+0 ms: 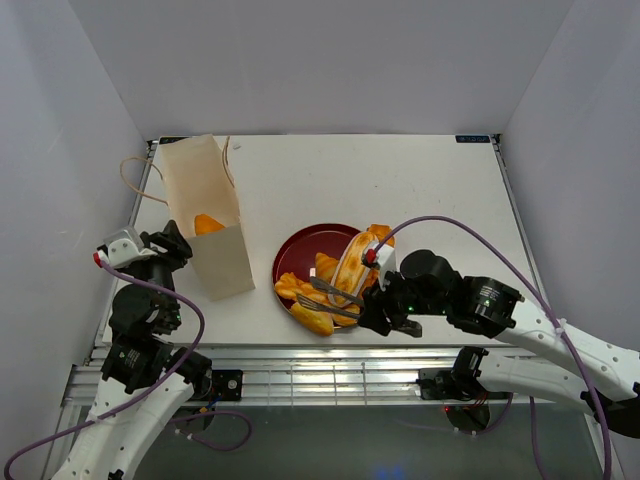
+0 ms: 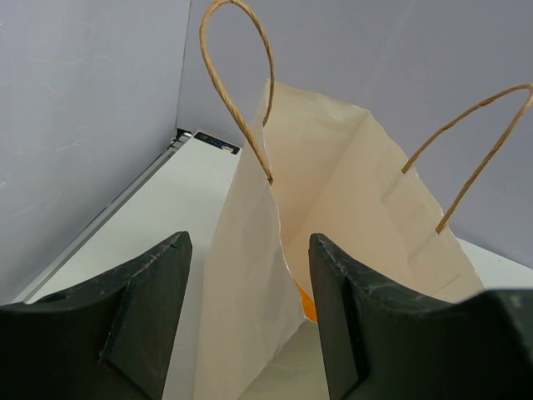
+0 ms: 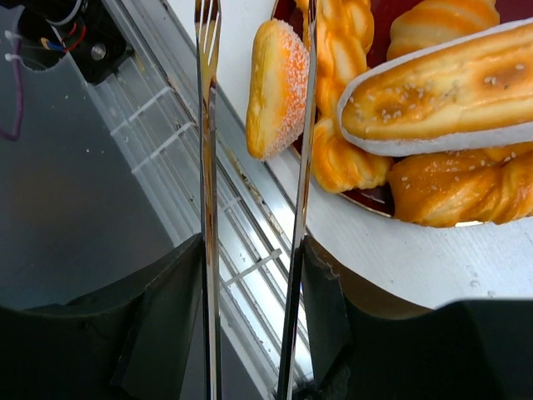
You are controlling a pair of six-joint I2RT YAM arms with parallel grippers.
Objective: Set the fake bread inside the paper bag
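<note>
The paper bag [image 1: 207, 218] stands open at the left, with one orange bread [image 1: 208, 223] inside; a sliver of it shows in the left wrist view [image 2: 302, 304]. My left gripper [image 1: 178, 243] is open, its jaws straddling the bag's near wall [image 2: 250, 275]. Several fake breads lie on the dark red plate [image 1: 298, 250]: a long striped loaf [image 3: 441, 87], a braid [image 3: 343, 50], a sugared oval roll [image 3: 271, 87]. My right gripper [image 3: 254, 250] is shut on metal tongs [image 3: 206, 125], whose open tips flank the oval roll at the plate's near rim [image 1: 312, 318].
The table's near edge and metal rail [image 1: 300, 355] run just below the plate. White walls close in the left, back and right. The bag's string handles [image 2: 241, 92] stand up above its mouth.
</note>
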